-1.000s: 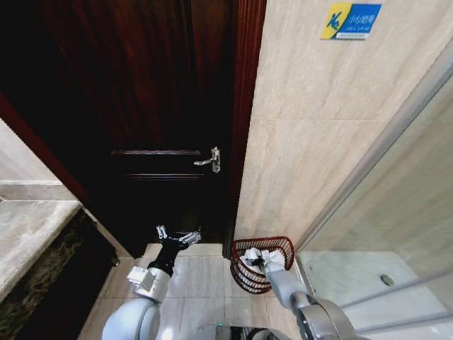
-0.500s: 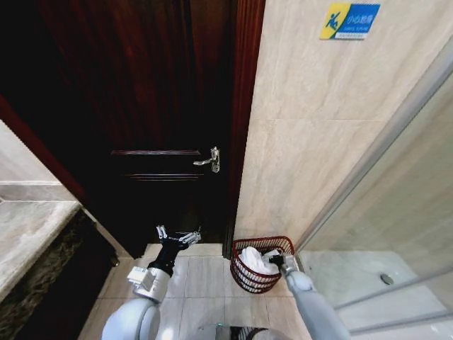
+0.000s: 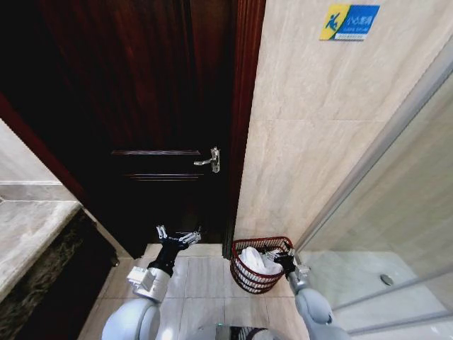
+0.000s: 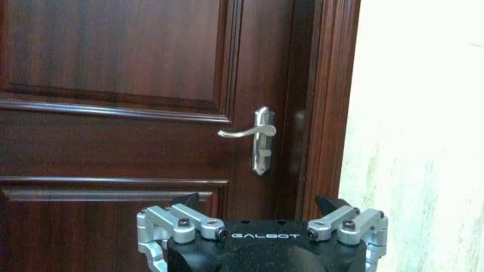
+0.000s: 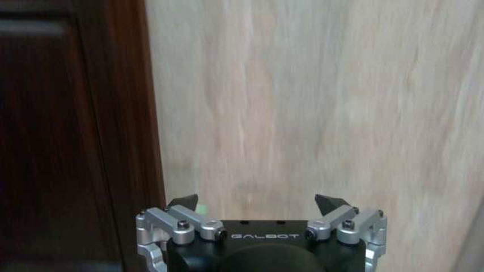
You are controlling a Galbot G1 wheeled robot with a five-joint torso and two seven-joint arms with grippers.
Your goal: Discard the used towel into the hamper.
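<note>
The hamper (image 3: 245, 278), a small round red-brown basket of thin bars, stands on the floor where the door frame meets the tiled wall. A white towel (image 3: 255, 260) lies bunched inside it. My right gripper (image 3: 291, 261) hovers at the hamper's right rim, clear of the towel. In the right wrist view it (image 5: 255, 202) is open with nothing between its fingers and faces the beige wall. My left gripper (image 3: 177, 236) is held open in front of the door, left of the hamper, and its wrist view (image 4: 259, 203) looks at the door.
A dark wooden door (image 3: 156, 106) with a silver handle (image 3: 214, 160) fills the left. Beige tiled wall (image 3: 311, 142) rises behind the hamper. A glass shower partition (image 3: 396, 234) stands to the right and a marble counter (image 3: 28, 227) to the far left.
My right gripper has moved from over the hamper's middle out to its right rim. The towel stays in the hamper. The left arm has not moved.
</note>
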